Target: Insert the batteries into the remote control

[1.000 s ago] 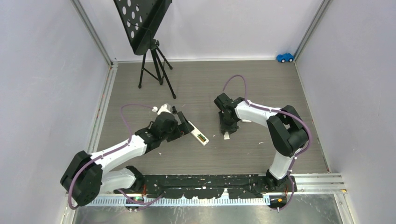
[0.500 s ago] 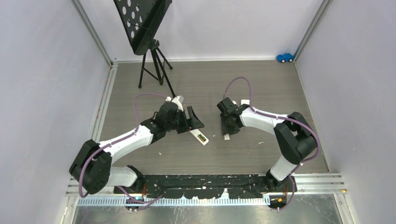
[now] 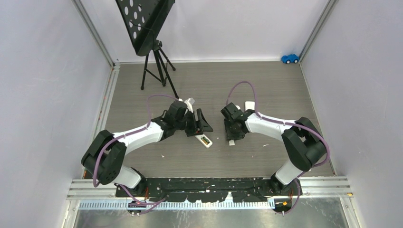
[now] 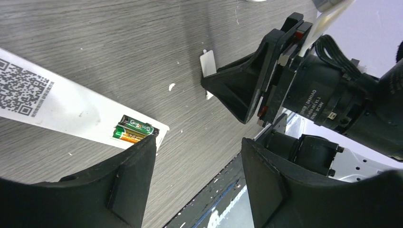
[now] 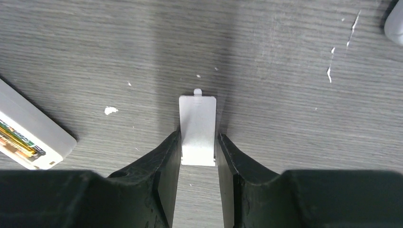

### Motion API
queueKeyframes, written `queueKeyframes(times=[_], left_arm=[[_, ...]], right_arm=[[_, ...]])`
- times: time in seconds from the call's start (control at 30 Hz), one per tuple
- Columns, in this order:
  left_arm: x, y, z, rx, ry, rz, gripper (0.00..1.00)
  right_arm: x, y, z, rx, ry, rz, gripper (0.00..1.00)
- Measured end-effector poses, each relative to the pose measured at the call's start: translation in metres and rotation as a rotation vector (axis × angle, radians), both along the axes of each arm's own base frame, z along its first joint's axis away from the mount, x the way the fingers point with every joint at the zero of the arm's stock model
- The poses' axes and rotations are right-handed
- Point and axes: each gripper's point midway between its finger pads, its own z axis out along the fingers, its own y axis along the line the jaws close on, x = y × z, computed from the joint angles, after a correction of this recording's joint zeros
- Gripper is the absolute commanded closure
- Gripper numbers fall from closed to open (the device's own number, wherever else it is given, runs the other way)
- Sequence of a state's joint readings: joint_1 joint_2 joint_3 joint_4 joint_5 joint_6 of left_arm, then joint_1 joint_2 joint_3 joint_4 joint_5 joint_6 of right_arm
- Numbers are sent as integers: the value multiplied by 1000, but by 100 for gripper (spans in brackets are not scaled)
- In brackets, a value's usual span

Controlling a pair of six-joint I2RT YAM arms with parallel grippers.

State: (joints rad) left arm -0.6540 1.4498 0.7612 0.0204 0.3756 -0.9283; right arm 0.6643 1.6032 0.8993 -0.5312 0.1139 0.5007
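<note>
1. Left gripper [image 4: 198,147]: jaws spread apart, nothing between them, hovering well above the table [image 3: 199,80].
2. Just beside its left finger [image 4: 128,185], lying flat: the white remote control [image 4: 57,107], back side up, with a printed square code [image 4: 19,90] on the casing.
3. In the uncovered compartment at the remote's near end: the batteries [image 4: 136,131], seated side by side, green-and-yellow wrap showing on one, orange on the other.
4. No contact visible between the left fingers and the remote or the cells.
5. Right gripper [image 5: 198,138]: lowered to the table a short way to the right of the remote, part open around the battery cover [image 5: 198,114].
6. Cover: a small white rectangular plate with a tab at its far end, flat on the wood grain, its near end between the two black fingers [image 5: 164,161].
7. Cover and remote apart, bare table between them.
8. Scattered around the cover: small white flecks on the table surface.
9. At the far edge, well away from both arms: a black music stand [image 3: 145,23] on a tripod at the left and a blue toy car [image 3: 290,58] in the right corner.
</note>
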Motion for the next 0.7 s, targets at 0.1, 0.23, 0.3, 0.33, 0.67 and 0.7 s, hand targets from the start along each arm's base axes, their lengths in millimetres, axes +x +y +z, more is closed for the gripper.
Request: queueKeyframes(times=[0.1, 0.23, 0.3, 0.33, 0.67, 0.7], left_arm=[[0, -2, 3, -13, 0, -5, 33], [1, -3, 5, -20, -4, -7, 33], [1, -4, 5, -20, -4, -7, 33], [1, -4, 5, -20, -4, -8, 34], [1, -4, 6, -25, -7, -11, 33], [1, -4, 6, -26, -7, -12, 33]], right_arm=[[-4, -5, 0, -29, 11, -6, 51], [-12, -12, 1, -76, 35, -14, 38], [-15, -12, 2, -86, 46, -11, 38], [-16, -11, 2, -87, 51, -8, 38], [-23, -4, -3, -68, 108, 14, 45], [-23, -3, -3, -70, 113, 14, 45]])
